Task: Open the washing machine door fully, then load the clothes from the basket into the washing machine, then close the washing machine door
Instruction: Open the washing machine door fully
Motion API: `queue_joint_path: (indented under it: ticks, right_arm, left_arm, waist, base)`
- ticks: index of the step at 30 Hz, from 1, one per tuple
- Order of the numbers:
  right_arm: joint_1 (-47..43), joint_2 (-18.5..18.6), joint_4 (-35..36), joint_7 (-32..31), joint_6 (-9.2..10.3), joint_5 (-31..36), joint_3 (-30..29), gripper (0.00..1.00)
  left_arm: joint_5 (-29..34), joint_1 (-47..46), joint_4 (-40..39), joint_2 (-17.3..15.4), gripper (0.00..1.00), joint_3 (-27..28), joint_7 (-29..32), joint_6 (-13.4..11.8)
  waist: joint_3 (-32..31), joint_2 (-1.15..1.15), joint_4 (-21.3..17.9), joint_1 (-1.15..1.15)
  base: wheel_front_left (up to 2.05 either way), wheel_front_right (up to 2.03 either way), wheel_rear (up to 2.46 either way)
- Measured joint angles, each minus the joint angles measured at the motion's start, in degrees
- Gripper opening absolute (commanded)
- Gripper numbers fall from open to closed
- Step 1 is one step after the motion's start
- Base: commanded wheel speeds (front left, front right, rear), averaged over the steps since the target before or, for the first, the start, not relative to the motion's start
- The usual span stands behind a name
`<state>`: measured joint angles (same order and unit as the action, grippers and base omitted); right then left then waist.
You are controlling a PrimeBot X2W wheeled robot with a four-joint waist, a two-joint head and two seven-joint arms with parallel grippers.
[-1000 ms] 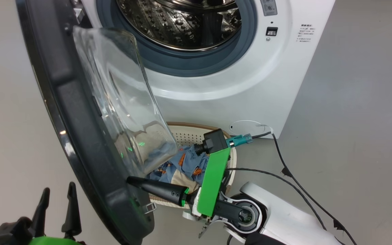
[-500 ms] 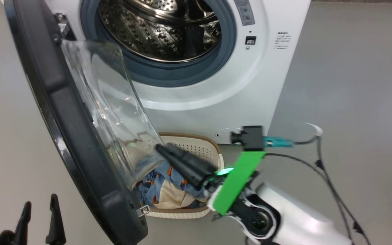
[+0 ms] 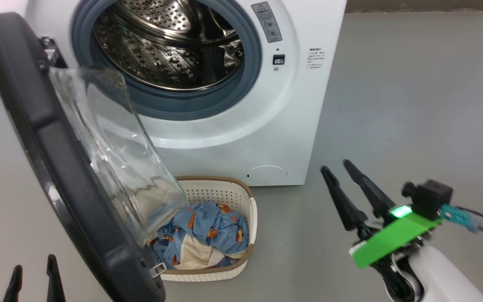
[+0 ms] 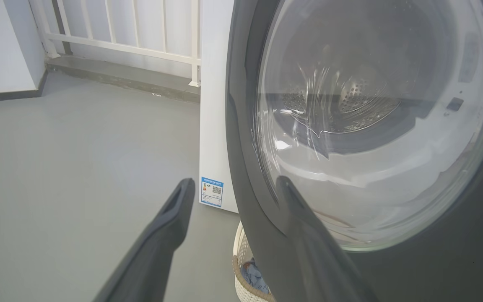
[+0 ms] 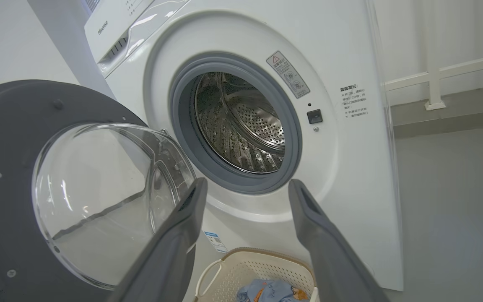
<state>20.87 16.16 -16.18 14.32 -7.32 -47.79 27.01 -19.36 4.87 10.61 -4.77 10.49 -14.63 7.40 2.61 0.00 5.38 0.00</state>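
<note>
The washing machine fills the upper middle of the head view, its steel drum bare inside the grey seal. The washing machine door stands swung out across the left of the frame, and its clear glass bowl bulges toward the centre and overlaps the left end of the basket. The basket sits on the grey floor in the lower middle, just in front of the machine and left of the round white cap. The clothes lie heaped inside it, blue printed fabric with a cream piece at the near side.

The right end effector hangs at the lower right over bare floor, well apart from basket and door, its two dark fingers spread and holding nothing. In the right wrist view, the right end effector frames the lower rim of the drum opening between its parted fingers, with the basket at the bottom edge.

The left end effector shows at the bottom left corner, fingers apart and empty. In the left wrist view, the left end effector points at the door's outer edge. One finger lies over the dark rim and the other over the floor beside a blue label low on the machine's side.
</note>
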Motion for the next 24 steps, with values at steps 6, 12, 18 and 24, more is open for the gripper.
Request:
queue_joint_path:
  ticks: [6,12,18,24]
  right_arm:
    - [-9.4,-4.3,3.9,0.0,-0.01,14.6,-12.5,1.00]
    - [-15.2,-7.7,8.0,0.0,-0.01,24.9,-21.6,1.00]
    - [-19.7,-10.7,10.4,0.0,-0.01,31.1,-27.6,1.00]
    - [-21.5,-11.8,10.4,0.0,-0.01,34.9,-29.9,1.00]
  left_arm:
    - [0.0,0.2,-0.1,-0.2,1.00,0.1,0.0,0.0]
    - [0.0,0.2,-0.1,-0.5,1.00,0.1,0.0,0.0]
    - [0.0,1.1,-0.1,-0.6,1.00,0.2,0.0,0.0]
    - [0.4,1.1,-0.2,-0.6,1.00,0.3,0.0,0.0]
  waist:
    - [0.2,0.00,-1.0,0.00]
    - [0.1,0.00,-0.7,0.00]
    - [-0.2,0.00,-0.5,0.00]
    - [-0.4,0.00,-1.2,0.00]
  base:
    - [0.00,0.00,0.00]
    - [0.00,0.00,0.00]
    - [0.00,0.00,0.00]
    - [0.00,0.00,0.00]
